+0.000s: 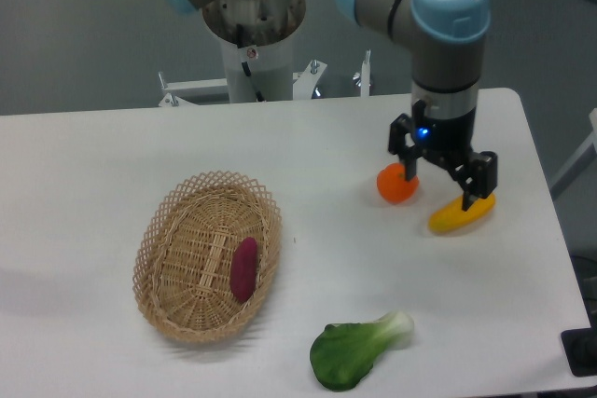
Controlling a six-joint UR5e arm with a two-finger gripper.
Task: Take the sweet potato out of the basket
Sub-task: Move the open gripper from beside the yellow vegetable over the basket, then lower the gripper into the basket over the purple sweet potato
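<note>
The dark purple-red sweet potato [244, 268] lies lengthwise inside the tan wicker basket [173, 216] on the left half of the table. My gripper [445, 185] hangs far to the right of the basket, above the table between the orange and the yellow vegetable. Its two black fingers [481, 189] stand apart, open, with nothing held between them.
A round orange [395, 187] sits partly behind the left finger. A yellow-orange oblong vegetable [459, 216] lies just under the right finger. A green bok choy [356, 349] rests near the front edge. The robot's base column [254, 34] stands at the back.
</note>
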